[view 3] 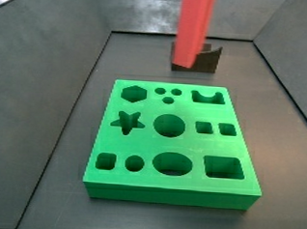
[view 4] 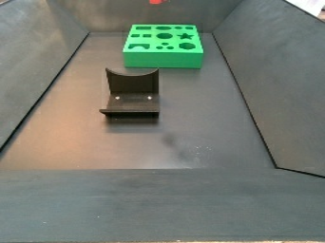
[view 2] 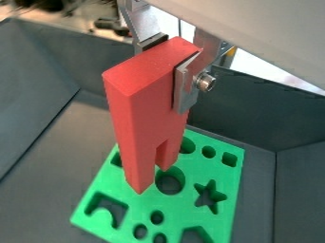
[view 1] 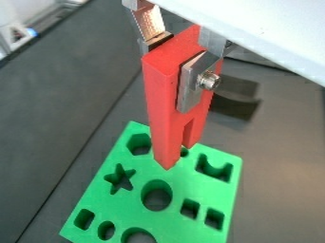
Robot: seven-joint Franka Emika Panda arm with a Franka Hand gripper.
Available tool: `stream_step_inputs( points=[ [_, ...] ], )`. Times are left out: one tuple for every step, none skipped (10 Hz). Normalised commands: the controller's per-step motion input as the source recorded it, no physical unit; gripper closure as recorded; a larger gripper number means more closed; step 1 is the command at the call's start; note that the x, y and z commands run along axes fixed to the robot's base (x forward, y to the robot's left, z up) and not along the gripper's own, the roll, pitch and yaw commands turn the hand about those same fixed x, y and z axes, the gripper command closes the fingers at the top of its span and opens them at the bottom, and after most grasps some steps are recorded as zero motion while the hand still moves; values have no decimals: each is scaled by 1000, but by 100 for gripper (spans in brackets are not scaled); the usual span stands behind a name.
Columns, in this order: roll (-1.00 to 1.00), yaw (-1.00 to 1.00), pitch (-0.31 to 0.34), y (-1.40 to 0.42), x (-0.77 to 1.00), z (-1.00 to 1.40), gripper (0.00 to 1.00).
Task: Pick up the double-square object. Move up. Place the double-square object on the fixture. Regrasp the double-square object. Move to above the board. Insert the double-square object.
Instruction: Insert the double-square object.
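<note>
Claw point(view 1: 180, 68) gripping double-square object point(view 1: 168, 104) above board point(view 1: 114, 204), dark floor point(view 4: 191, 133).

You see the gripper point(view 1: 176, 71) raised in the air, pointing downward, with its flat silver fingers point(view 1: 200, 78) closed on the upper end of the double-square object point(view 1: 168, 104), which hangs vertically, prongs down. Both wrist views show this grasp; in the other the gripper point(view 2: 178, 71) clamps the same piece. You cannot see the gripper in the side views.
</note>
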Motion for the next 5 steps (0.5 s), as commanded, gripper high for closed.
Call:
stream_step_inputs(
  points=[
    [-67, -869, 0, -114, 197, -123, 100],
    [-29, -1000, 0, -97, 17, -191, 100],
    [-10, -1000, 0, -77, 9, -240, 100],
    [-11, -1000, 0, -71, 43, -243, 100],
    [-6, -1000, 0, -66, 0, -249, 100]
  ],
)
